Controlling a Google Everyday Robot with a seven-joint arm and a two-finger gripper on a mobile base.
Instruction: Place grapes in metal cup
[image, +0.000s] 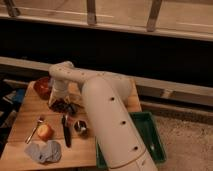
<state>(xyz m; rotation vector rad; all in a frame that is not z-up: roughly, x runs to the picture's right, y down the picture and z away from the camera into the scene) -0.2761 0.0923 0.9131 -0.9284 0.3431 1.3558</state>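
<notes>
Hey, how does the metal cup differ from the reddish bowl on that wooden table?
The metal cup is small, silvery and sits nearer the camera. The reddish bowl is wider, orange-red and sits farther back, to the left. Both stand upright, open side up. The gripper hangs at the grapes, between them.

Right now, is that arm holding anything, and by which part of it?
It cannot be told. The gripper is down at the grapes, near the dark red bowl, but no hold on them shows.
</notes>
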